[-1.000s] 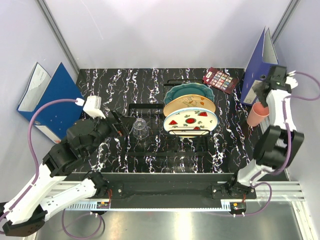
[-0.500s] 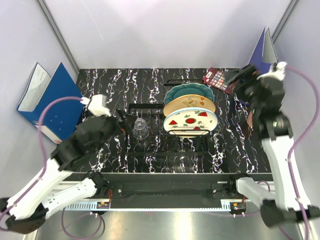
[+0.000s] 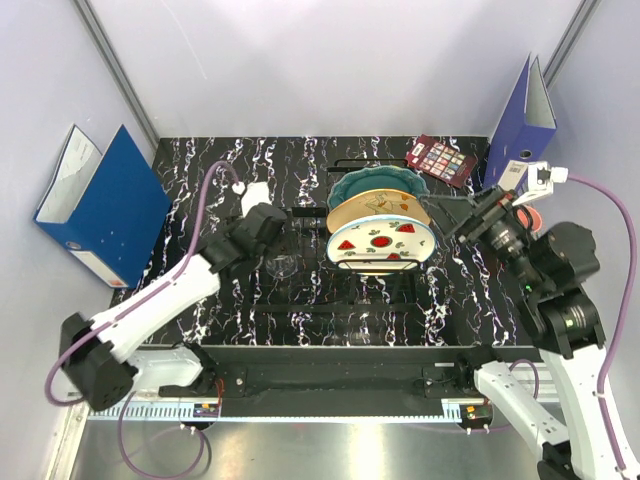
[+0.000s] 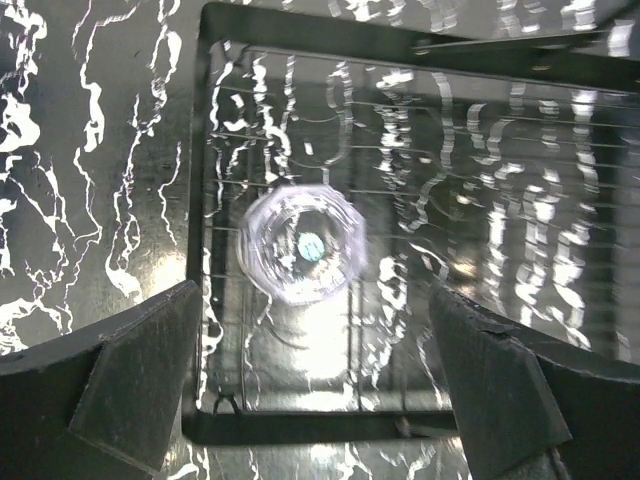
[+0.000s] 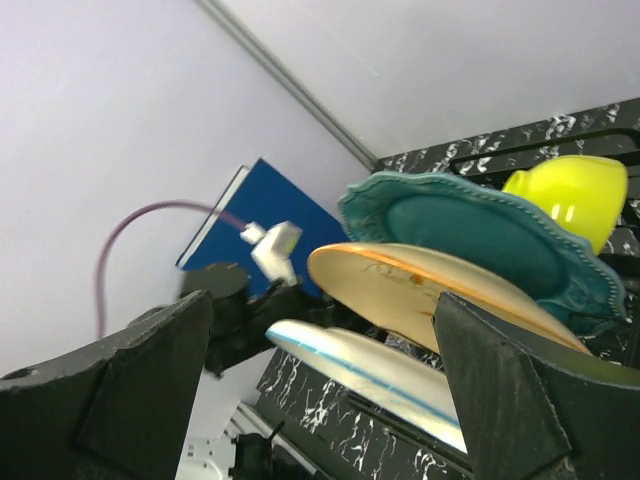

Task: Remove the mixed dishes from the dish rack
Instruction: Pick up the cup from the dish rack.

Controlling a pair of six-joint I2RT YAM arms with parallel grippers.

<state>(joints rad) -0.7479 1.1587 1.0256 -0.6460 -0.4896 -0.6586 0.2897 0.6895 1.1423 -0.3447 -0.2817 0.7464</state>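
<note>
The black wire dish rack [image 3: 300, 305] stands mid-table. The teal scalloped plate [image 3: 380, 183], cream floral plate [image 3: 380, 207] and white plate with red fruit marks [image 3: 382, 240] stand upright in its right half. The clear glass [image 3: 283, 262] stands in its left half. My left gripper [image 3: 293, 232] is open just above the glass [image 4: 303, 247], not touching it. My right gripper [image 3: 462, 228] is open and empty to the right of the plates, facing their edges. Its view shows the white plate [image 5: 380, 380], cream plate [image 5: 440, 290], teal plate [image 5: 480, 230] and the yellow-green bowl [image 5: 570, 195] behind them. The pink cup [image 3: 533, 210] is mostly hidden behind the right arm.
A blue ring binder leans at the left of the table. Another blue binder [image 3: 520, 120] stands at the back right. A dark red flat item with coloured squares [image 3: 440, 158] lies near it. Grey walls close in the table on three sides.
My left arm has turned and come down over the rack, above the glass. My right arm has risen away from the pink cup and turned to face the plates.
</note>
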